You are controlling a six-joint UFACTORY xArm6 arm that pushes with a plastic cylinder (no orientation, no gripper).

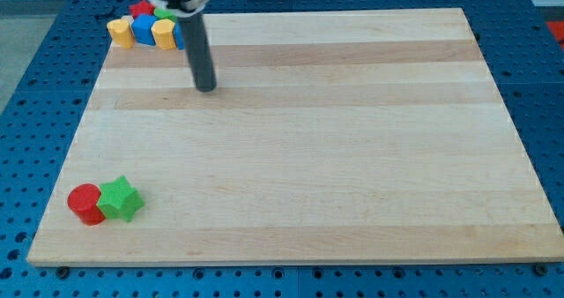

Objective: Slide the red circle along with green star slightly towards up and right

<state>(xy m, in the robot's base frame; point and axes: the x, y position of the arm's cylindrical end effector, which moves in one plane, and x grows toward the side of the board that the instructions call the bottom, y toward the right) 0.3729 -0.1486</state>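
Observation:
The red circle (86, 203) lies near the board's bottom left corner. The green star (121, 199) touches it on its right side. My tip (205, 88) rests on the board in the upper left part, far above and to the right of both blocks and apart from every block. The rod rises from it toward the view's top.
A cluster of blocks sits at the board's top left corner: a yellow block (120, 32), a blue block (142, 31), a second yellow block (163, 33), a second blue block, a red block (141, 10) and a green block (164, 13). The wooden board (352, 157) lies on a blue perforated table.

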